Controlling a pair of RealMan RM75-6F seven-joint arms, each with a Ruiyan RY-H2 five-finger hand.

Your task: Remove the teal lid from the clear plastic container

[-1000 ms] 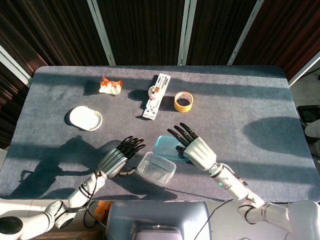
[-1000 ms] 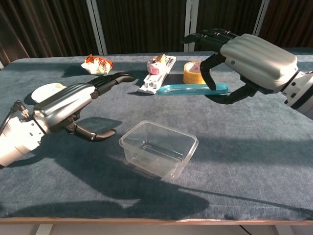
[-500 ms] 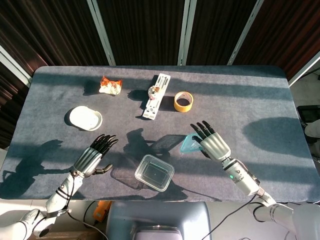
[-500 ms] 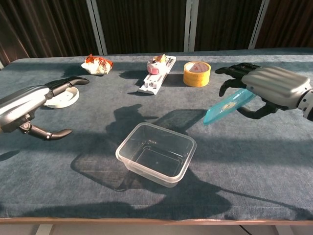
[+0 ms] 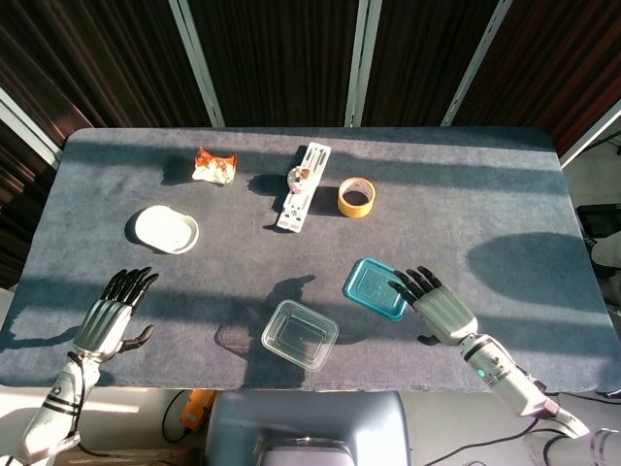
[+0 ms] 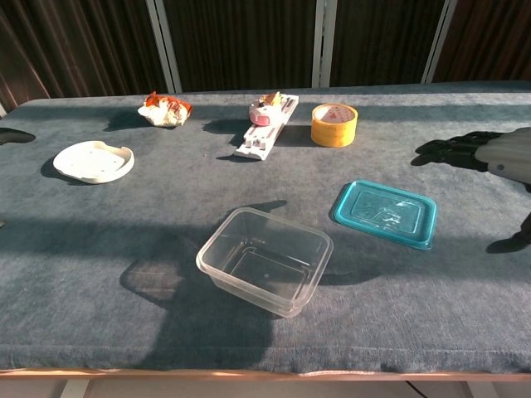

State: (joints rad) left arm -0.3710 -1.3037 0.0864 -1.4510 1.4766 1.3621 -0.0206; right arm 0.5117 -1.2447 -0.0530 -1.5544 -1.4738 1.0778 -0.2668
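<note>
The teal lid (image 5: 375, 288) (image 6: 386, 213) lies flat on the grey table, to the right of the clear plastic container (image 5: 300, 334) (image 6: 265, 259), which stands uncovered near the front edge. My right hand (image 5: 439, 307) (image 6: 489, 156) hovers just right of the lid with fingers spread and holds nothing. Far off at the table's front left corner my left hand (image 5: 109, 317) is also spread and empty; in the chest view only a fingertip of it shows at the left border.
At the back stand a yellow tape roll (image 5: 354, 197) (image 6: 333, 123), a white tray with a small pink item (image 5: 303, 185) (image 6: 267, 123) and an orange wrapper (image 5: 213, 165) (image 6: 166, 109). A white dish (image 5: 166, 230) (image 6: 94, 161) sits at the left.
My right hand let go of the teal lid, which now lies flat on the table, and drew back to the right. The left hand retreated to the front left corner.
</note>
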